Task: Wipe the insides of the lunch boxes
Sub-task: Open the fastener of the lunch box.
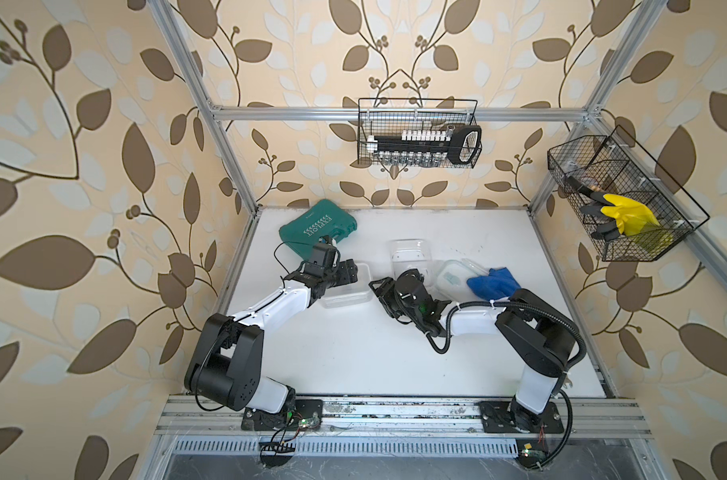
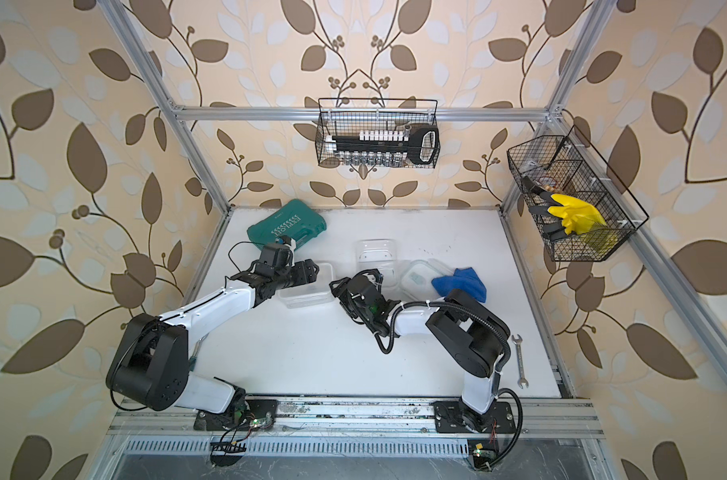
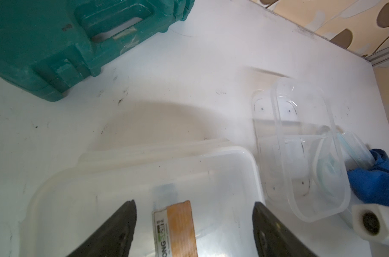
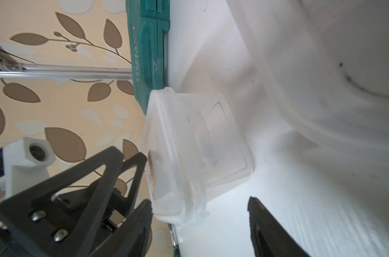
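Both claws are released. Your left claw (image 3: 193,202) hangs spread over the deep tub (image 1: 353,297), and your right claw (image 4: 199,200) gapes at that tub's edge, gripping nothing. The divided tub (image 1: 409,254) sits near, further back. Two claws crowding one light tub could knock together or shove it into the green case (image 1: 318,226) (just behind it). The blue cloth (image 1: 494,282) lies unheld beside your right arm. Your open room is the bare table (image 1: 353,357) toward you.
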`<state>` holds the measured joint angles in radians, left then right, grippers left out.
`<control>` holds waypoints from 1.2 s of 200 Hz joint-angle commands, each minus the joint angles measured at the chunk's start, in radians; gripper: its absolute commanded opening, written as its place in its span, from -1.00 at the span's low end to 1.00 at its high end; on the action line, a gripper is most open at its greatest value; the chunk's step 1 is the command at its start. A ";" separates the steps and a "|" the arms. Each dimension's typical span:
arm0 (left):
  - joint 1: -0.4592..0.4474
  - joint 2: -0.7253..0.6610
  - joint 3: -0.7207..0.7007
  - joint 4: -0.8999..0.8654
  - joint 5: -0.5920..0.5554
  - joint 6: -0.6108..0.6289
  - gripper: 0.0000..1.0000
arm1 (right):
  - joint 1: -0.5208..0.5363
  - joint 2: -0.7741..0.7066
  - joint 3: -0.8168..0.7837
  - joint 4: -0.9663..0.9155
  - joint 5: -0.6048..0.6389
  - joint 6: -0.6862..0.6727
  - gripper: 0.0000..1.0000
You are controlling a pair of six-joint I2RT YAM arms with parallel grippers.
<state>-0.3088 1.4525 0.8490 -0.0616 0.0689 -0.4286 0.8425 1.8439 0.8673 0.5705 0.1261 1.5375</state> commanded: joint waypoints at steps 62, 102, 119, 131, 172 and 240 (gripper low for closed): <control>-0.013 0.055 -0.154 0.048 0.040 -0.080 0.41 | 0.037 0.180 0.007 0.317 0.174 0.164 0.28; -0.022 0.081 -0.195 0.086 0.054 -0.096 0.27 | 0.039 0.217 0.016 0.389 0.208 0.184 0.18; -0.032 0.101 -0.204 0.102 0.058 -0.103 0.21 | 0.041 0.248 0.037 0.421 0.206 0.202 0.16; -0.038 0.118 -0.206 0.112 0.065 -0.104 0.13 | 0.045 0.277 0.050 0.459 0.215 0.214 0.14; -0.049 0.140 -0.237 0.150 0.068 -0.106 0.00 | 0.045 0.322 0.068 0.521 0.226 0.225 0.16; -0.074 0.156 -0.266 0.170 0.050 -0.116 -0.13 | 0.044 0.331 0.074 0.605 0.229 0.238 0.04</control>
<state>-0.3458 1.5330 0.6697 0.4259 0.0738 -0.5022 0.8761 2.1555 0.9119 1.1004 0.3782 1.7264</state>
